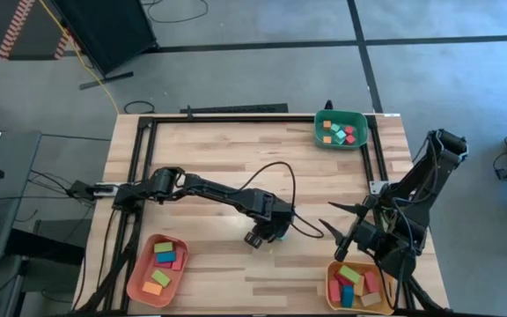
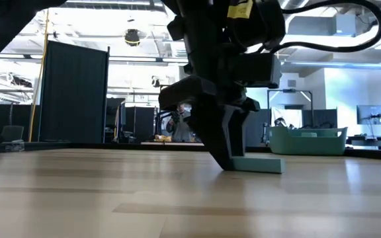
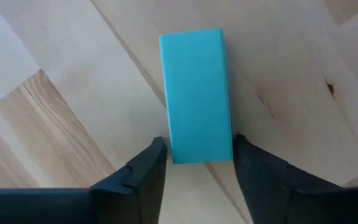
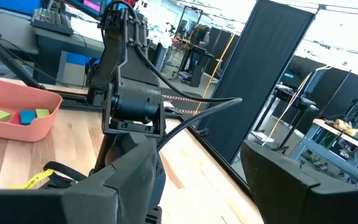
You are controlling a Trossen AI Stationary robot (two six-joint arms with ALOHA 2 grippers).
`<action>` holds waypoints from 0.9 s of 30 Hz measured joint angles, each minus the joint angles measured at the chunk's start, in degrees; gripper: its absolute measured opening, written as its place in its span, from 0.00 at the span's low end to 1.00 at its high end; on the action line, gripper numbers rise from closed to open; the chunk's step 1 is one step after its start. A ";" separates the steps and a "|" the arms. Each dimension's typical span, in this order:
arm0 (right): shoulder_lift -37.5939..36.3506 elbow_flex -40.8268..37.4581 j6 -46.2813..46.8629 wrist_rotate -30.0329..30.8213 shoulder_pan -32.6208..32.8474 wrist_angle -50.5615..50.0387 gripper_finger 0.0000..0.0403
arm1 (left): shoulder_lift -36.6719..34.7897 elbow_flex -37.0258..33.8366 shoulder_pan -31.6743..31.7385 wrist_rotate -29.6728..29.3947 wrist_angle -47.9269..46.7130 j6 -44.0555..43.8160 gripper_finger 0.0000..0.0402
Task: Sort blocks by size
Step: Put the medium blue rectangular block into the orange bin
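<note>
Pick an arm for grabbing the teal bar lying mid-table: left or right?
Left, probably. The left claw is already down over the teal bar, a finger on each side of its near end. The right claw is raised beside the yellow tray, away from it.

Block [image 3: 196, 96] flat on table [image 1: 236, 158] (mid-front), between left gripper [image 3: 197, 163] fingers.

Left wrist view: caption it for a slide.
Left gripper astride one end of a teal bar lying flat on the wooden table.
</note>
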 joint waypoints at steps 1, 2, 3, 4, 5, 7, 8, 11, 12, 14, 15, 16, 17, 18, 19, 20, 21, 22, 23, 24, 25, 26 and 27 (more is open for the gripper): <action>0.00 0.00 0.00 0.00 0.00 -0.01 0.66 | -0.02 -0.01 0.00 0.01 0.08 0.00 0.46; 0.00 0.00 0.00 0.00 0.00 -0.01 0.66 | -0.01 -0.01 0.00 0.01 0.12 -0.11 0.48; 0.00 0.00 0.00 0.00 0.00 -0.01 0.66 | -0.01 -0.03 0.00 0.01 0.20 -0.25 0.50; 0.00 0.00 -0.02 0.00 0.00 -0.01 0.66 | 0.01 -0.03 0.00 0.01 0.25 -0.40 0.52; 0.00 0.00 -0.02 0.00 0.00 -0.03 0.66 | 0.01 -0.06 0.00 0.03 0.30 -0.55 0.53; 0.00 0.00 -0.06 0.00 0.00 -0.08 0.66 | 0.01 -0.07 -0.01 0.16 0.38 -0.68 0.55; 0.00 0.00 -0.10 0.00 0.00 -0.11 0.66 | 0.01 -0.07 -0.02 0.30 0.42 -0.86 0.55; 0.00 0.00 -0.15 0.00 0.00 -0.14 0.66 | 0.01 0.04 -0.02 0.42 0.78 -1.61 0.56; 0.00 0.00 -0.15 0.00 0.00 -0.14 0.66 | 0.01 0.36 -0.02 0.47 0.82 -1.99 0.56; 0.00 0.00 -0.15 0.00 0.00 -0.16 0.66 | 0.07 1.05 -0.02 0.53 0.83 -2.52 0.56; 0.00 0.00 -0.15 0.00 0.00 -0.16 0.66 | 0.11 1.19 -0.04 0.56 1.27 -2.79 0.56; 0.00 0.00 -0.15 0.00 0.00 -0.16 0.66 | 0.11 1.22 -0.04 0.73 1.90 -2.98 0.56; 0.00 0.01 -0.15 0.00 0.00 -0.16 0.66 | 0.12 1.21 -0.04 1.05 2.29 -3.15 0.56; 0.00 0.00 -0.13 0.00 0.00 -0.16 0.66 | 0.14 1.19 -0.04 1.42 2.67 -3.43 0.56; 0.00 0.00 -0.13 0.00 0.00 -0.16 0.66 | 0.16 1.17 -0.04 1.89 2.94 -3.76 0.56; 0.00 0.00 -0.13 0.00 0.00 -0.16 0.66 | 0.17 1.17 -0.05 2.22 3.14 -3.99 0.56; 0.00 0.00 -0.13 0.00 0.00 -0.16 0.66 | 0.18 1.17 -0.07 2.28 3.34 -4.22 0.56; 0.00 0.00 -0.13 0.00 0.00 -0.16 0.66 | 0.20 1.15 -0.09 2.32 3.52 -4.51 0.56; 0.00 0.00 -0.13 0.00 0.00 -0.16 0.66 | 0.20 1.15 -0.11 2.34 3.80 -4.79 0.56; 0.00 0.00 -0.13 0.00 0.00 -0.16 0.66 | 0.20 1.15 -0.11 2.38 3.98 -5.11 0.56; 0.00 0.00 -0.13 0.00 0.00 -0.16 0.66 | 0.20 1.15 -0.11 2.36 4.07 -5.12 0.56; 0.00 0.00 -0.13 0.00 0.00 -0.16 0.66 | 0.20 1.15 -0.13 2.10 4.08 -5.07 0.56; 0.00 0.00 -0.11 0.00 0.00 -0.16 0.66 | 0.20 1.15 -0.16 1.58 4.04 -5.00 0.56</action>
